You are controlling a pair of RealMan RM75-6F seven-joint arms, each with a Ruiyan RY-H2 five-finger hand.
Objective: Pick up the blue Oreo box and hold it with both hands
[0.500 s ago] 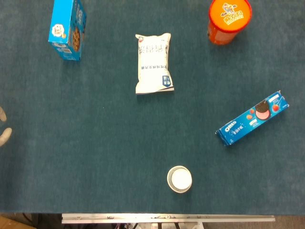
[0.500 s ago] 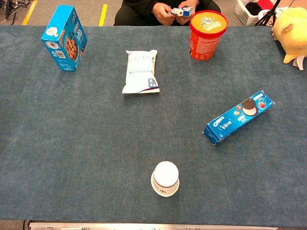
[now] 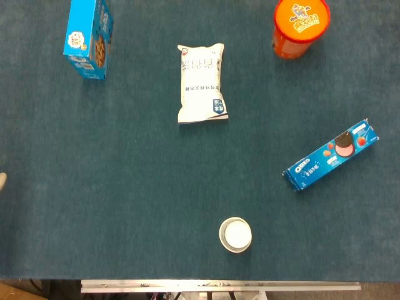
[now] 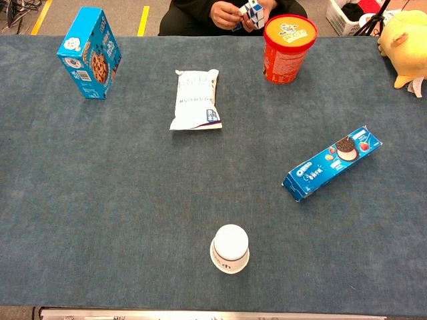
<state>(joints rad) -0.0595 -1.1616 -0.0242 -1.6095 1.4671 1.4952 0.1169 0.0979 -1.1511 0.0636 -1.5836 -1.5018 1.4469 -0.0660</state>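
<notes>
The blue Oreo box lies flat and slanted on the right side of the dark blue table cloth; the chest view shows the Oreo box too, with nothing touching it. Only a pale sliver of my left hand shows at the left edge of the head view, far from the box. How its fingers lie is cut off by the frame. My right hand appears in neither view.
A light-blue cookie box stands upright at the far left. A white pouch lies mid-table and an orange tub stands at the far right. A white cup sits near the front edge. A person sits beyond the far edge.
My left hand has shifted only slightly to the left, leaving just a sliver at the frame edge. The objects on the table have not moved.
</notes>
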